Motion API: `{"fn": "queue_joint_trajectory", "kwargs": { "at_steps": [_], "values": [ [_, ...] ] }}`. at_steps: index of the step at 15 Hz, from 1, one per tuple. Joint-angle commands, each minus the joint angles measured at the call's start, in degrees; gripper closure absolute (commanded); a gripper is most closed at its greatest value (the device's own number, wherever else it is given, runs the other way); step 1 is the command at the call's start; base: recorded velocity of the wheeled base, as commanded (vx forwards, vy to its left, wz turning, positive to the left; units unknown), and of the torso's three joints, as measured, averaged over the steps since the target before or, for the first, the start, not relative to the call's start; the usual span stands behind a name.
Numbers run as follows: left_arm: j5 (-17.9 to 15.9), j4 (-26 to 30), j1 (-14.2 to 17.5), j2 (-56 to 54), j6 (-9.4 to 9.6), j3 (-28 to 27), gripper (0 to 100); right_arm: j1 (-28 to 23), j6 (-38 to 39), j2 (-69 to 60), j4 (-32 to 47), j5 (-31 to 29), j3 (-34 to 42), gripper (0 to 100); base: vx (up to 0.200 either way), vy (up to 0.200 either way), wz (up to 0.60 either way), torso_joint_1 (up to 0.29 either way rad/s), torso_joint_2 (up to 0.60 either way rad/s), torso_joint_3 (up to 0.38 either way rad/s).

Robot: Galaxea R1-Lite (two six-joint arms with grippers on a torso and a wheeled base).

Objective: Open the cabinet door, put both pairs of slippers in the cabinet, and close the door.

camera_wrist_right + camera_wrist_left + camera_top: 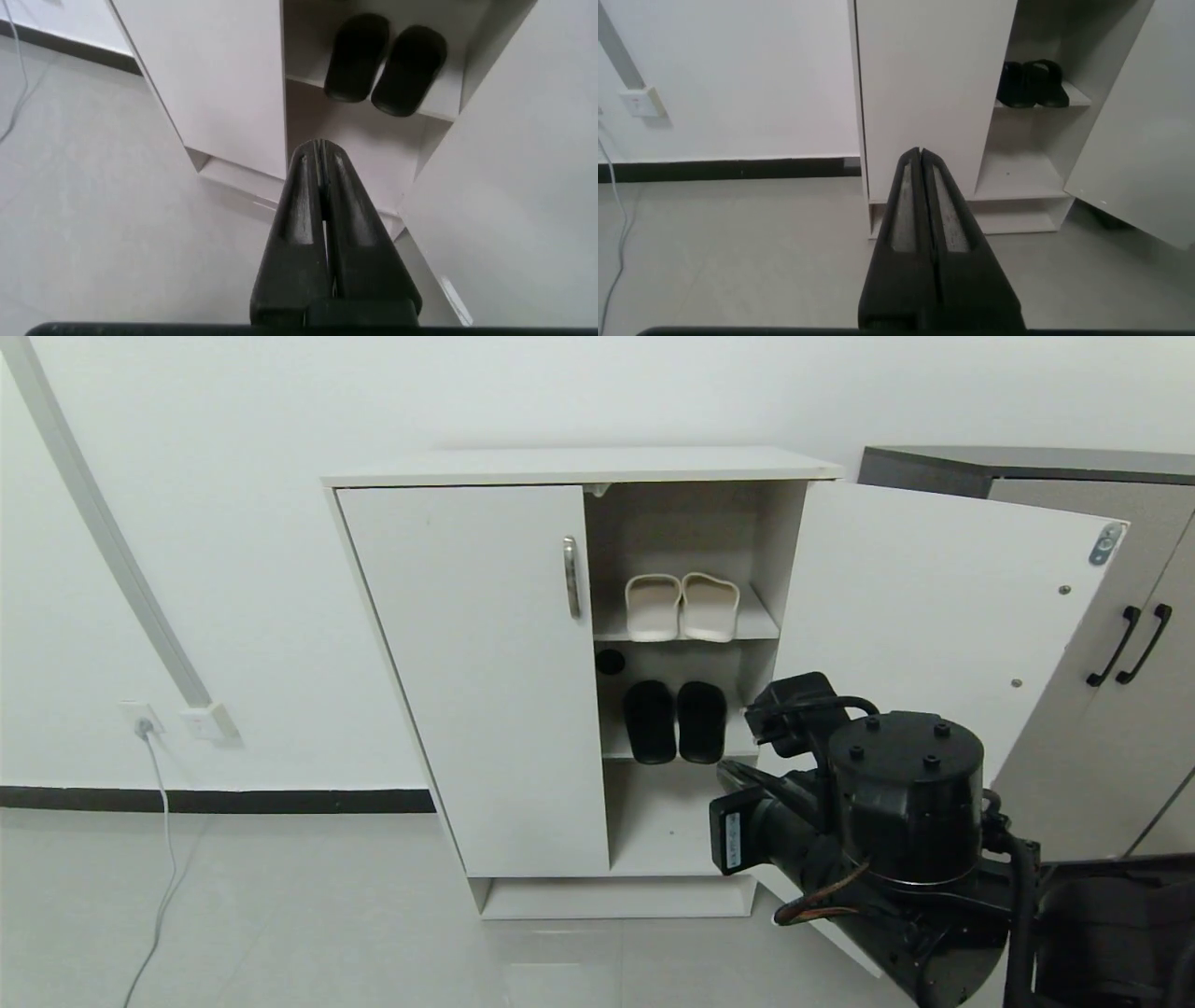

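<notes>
White pair [682,607] sits on the cabinet [579,467] upper shelf, black pair [674,721] on the shelf below. The right door [934,607] hangs wide open and the left door [476,672] is closed. Left gripper [919,154] and right gripper [321,147] are both pinched together, holding nothing, out in front of the cabinet.

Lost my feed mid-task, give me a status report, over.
Both shut, empty: left gripper, right gripper. Inside cabinet: white slippers, black slippers. Not yet closed: right door, right gripper beside its inner face.
</notes>
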Motion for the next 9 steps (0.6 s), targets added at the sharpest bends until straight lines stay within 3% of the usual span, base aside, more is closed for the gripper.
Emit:
{"fn": "queue_joint_trajectory", "kwargs": {
  "at_steps": [1, 9],
  "values": [
    [0.0, -0.01, 0.05, 0.04, -0.01, 0.01, 100, -0.03, 0.08, 0.27, -0.02, -0.01, 0.09, 100, 0.0, 0.0, 0.0, 0.0, 0.0, 0.0],
    [0.0, -0.01, 0.05, 0.04, -0.1, 0.01, 100, -0.29, -0.01, 1.06, -0.02, -0.01, 0.27, 100, 0.0, 0.0, 0.0, 0.0, 0.0, 0.0]
  ]
}}
